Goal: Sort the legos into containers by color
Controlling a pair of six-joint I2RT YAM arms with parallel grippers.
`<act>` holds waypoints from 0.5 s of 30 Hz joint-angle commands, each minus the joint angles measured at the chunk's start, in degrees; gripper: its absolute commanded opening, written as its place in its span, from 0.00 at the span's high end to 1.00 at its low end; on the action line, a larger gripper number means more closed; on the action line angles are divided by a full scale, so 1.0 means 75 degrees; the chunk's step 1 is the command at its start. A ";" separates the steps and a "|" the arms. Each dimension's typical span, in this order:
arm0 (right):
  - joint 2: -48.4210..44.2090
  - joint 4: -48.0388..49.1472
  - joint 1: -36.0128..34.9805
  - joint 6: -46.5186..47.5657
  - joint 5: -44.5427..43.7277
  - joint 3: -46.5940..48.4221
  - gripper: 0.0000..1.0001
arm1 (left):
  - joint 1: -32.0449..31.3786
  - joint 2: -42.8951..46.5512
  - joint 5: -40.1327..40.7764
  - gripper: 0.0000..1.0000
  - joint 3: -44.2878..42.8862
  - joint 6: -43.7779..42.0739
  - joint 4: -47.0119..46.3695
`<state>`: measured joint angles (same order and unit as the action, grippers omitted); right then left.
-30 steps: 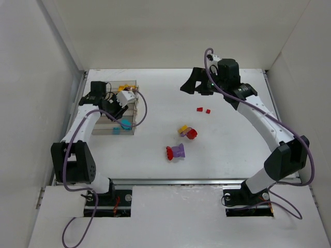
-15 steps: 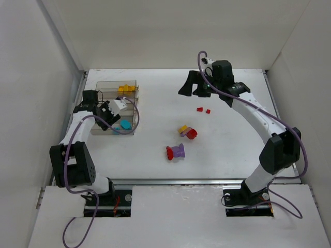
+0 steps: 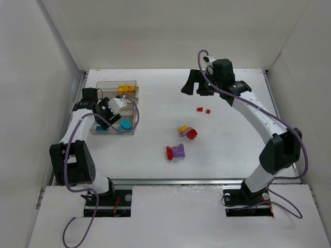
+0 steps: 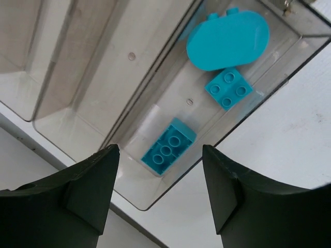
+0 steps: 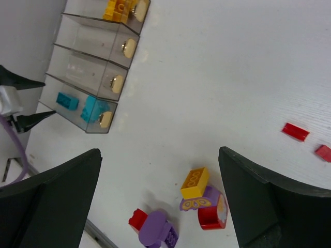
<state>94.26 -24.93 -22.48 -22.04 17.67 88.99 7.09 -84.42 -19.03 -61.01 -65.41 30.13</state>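
Observation:
The containers are a row of clear bins at the left. Yellow bricks lie in the far bin, and cyan pieces lie in the near bin. My left gripper hangs open and empty over the near bin's left end. In the left wrist view it is above a cyan brick, a small cyan square and a cyan oval. My right gripper is open and empty, high above the table. A yellow-purple-red clump and a red-purple clump lie mid-table.
Two small flat red pieces lie below the right gripper; they also show in the right wrist view. The two middle bins look empty. White walls close in the table at left, back and right.
My left gripper has moved left and nearer, from over the middle of the bins to the near bin's left end. The right gripper has shifted only slightly.

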 commanded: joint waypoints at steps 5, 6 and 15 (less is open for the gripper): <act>-0.0076 -0.0834 0.0173 0.0617 -0.0902 0.0369 0.00 | -0.1014 0.0053 -0.0650 0.38 -0.1589 0.1008 0.0389; -0.0076 -0.0952 0.0173 0.0619 -0.1042 0.0299 0.00 | -0.1225 0.0053 -0.0720 0.38 -0.1719 0.1103 0.0517; -0.0473 -0.1223 0.0033 0.1085 -0.0903 -0.1200 0.00 | -0.3617 -0.0192 -0.1224 0.31 -0.2130 0.1958 0.0401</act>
<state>93.34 -32.64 -21.47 -17.17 10.94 82.19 -18.11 -85.08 -25.32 -74.61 -55.00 31.90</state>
